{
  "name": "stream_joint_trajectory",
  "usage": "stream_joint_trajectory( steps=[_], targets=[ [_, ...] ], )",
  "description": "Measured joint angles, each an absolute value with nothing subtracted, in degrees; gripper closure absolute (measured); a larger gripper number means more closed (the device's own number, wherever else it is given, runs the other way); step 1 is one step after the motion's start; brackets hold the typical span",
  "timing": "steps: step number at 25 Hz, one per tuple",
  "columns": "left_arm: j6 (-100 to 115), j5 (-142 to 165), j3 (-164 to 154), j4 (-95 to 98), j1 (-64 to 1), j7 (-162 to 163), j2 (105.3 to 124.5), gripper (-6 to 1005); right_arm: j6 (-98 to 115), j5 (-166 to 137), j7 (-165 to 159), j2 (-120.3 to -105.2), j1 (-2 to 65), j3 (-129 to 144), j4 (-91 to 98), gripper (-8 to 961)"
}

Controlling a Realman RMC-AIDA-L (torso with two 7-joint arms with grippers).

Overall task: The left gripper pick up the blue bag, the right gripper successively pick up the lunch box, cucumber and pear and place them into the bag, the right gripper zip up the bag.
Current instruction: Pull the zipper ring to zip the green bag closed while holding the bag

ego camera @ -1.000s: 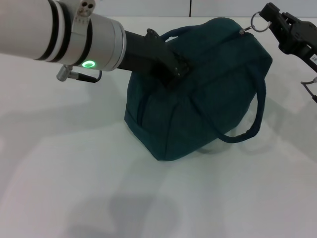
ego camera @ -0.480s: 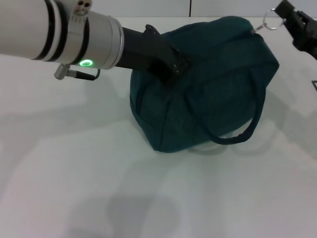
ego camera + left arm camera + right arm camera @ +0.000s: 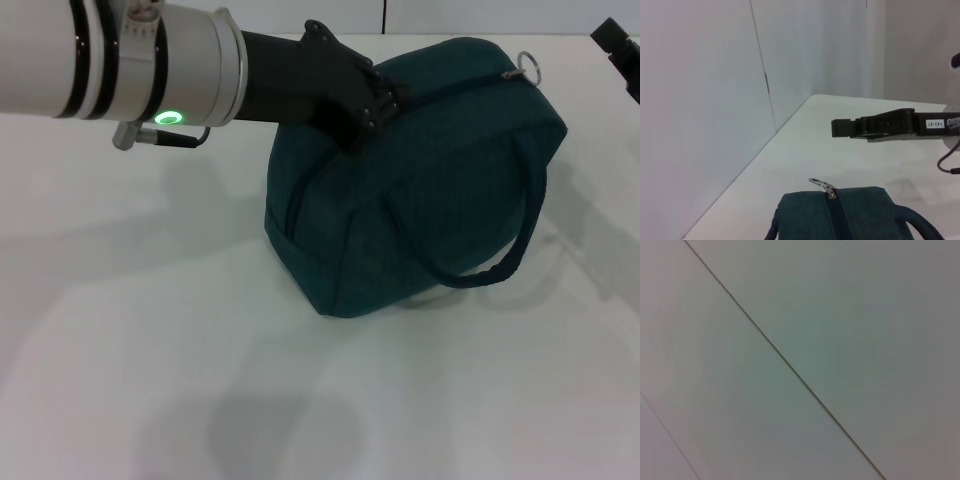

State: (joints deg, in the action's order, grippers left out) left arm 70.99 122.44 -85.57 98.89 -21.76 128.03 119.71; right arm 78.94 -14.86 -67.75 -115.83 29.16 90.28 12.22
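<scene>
A dark teal-blue fabric bag (image 3: 430, 190) is sitting on a white table (image 3: 150, 330), slumped into a rounded, soft-sided shape. Its weave is looking matte and slightly fuzzy. The zipper is running closed along the top, ending in a thin silver ring pull (image 3: 528, 68) at the bag's far right end. One padded loop handle (image 3: 500, 250) is hanging down the front side.

The left gripper (image 3: 375, 105), black with small screws, is reaching in from the left on a silver arm with a glowing green ring light (image 3: 165, 118). Its jaws are pressing together at the top of the bag, apparently pinching the second handle there, though the exact grip is hard to make out.

The right gripper (image 3: 840, 127) is hovering well apart from the ring pull, holding nothing; its jaws are shut. A small white label (image 3: 936, 123) on it is reading roughly "143-07".
</scene>
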Motion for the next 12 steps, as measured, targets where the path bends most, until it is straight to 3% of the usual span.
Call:
stream_joint_trajectory(
  steps=[12],
  targets=[
    [68.4,122.5,-86.6,97.8,-21.8,127.3,119.71,919,77.5,-14.8,-67.2,-115.46,29.2,90.3,12.0,950]
  ],
)
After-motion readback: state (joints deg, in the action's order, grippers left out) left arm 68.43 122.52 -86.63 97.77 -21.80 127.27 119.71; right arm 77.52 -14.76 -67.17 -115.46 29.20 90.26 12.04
